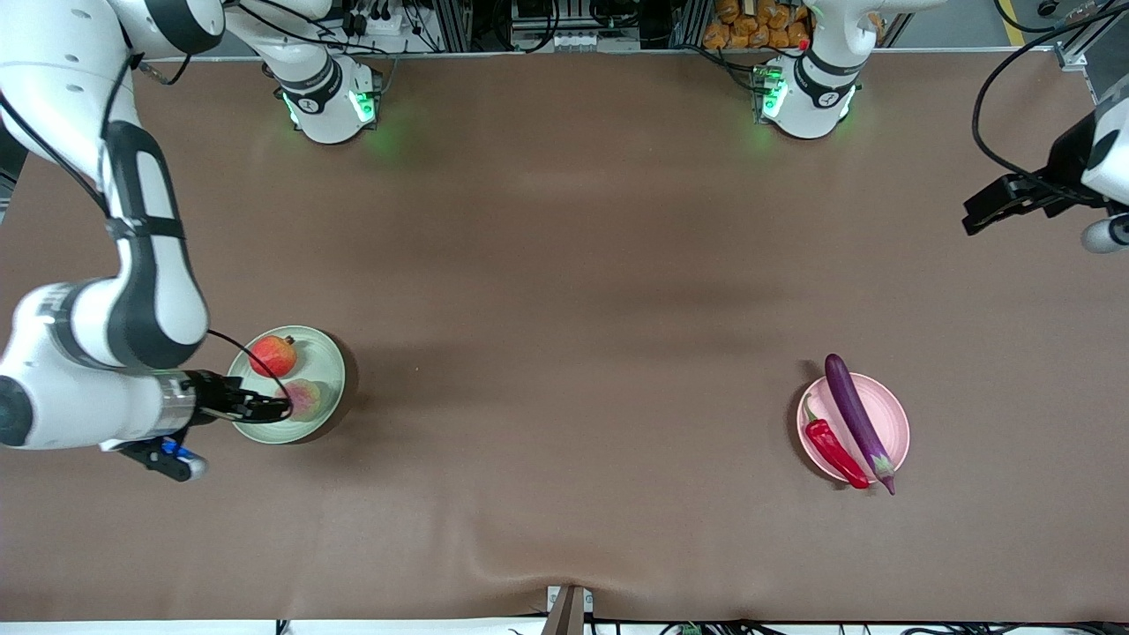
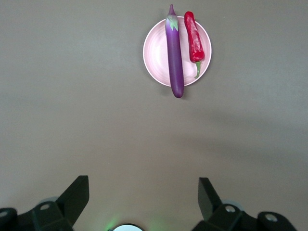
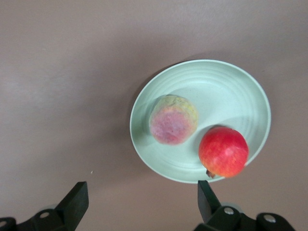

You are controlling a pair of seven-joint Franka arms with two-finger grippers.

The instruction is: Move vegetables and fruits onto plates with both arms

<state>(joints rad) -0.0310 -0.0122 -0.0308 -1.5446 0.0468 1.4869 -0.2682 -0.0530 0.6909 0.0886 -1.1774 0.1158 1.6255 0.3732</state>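
Note:
The pale green plate (image 1: 328, 355) holds the red pomegranate-like fruit (image 1: 273, 355) and the pink-and-green peach-like fruit (image 1: 308, 399). My right gripper (image 1: 269, 408) is open and empty, over the plate's rim beside the peach. The right wrist view shows the plate (image 3: 226, 91), the peach (image 3: 173, 119), the pomegranate (image 3: 224, 151) and the open gripper (image 3: 143, 199). The pale pink plate (image 1: 889, 413) holds the purple eggplant (image 1: 857, 419) and the red chili (image 1: 833, 451). My left gripper (image 1: 975, 216) is open and empty, high over the left arm's end of the table. The left wrist view shows the pink plate (image 2: 156, 53), eggplant (image 2: 175, 53), chili (image 2: 194, 41) and open gripper (image 2: 143, 197).
Brown cloth covers the table. The arm bases (image 1: 331, 106) (image 1: 807, 101) stand along the edge farthest from the front camera. A small clamp (image 1: 567, 608) sits at the nearest edge. The eggplant's ends and the chili's tip overhang the pink plate's rim.

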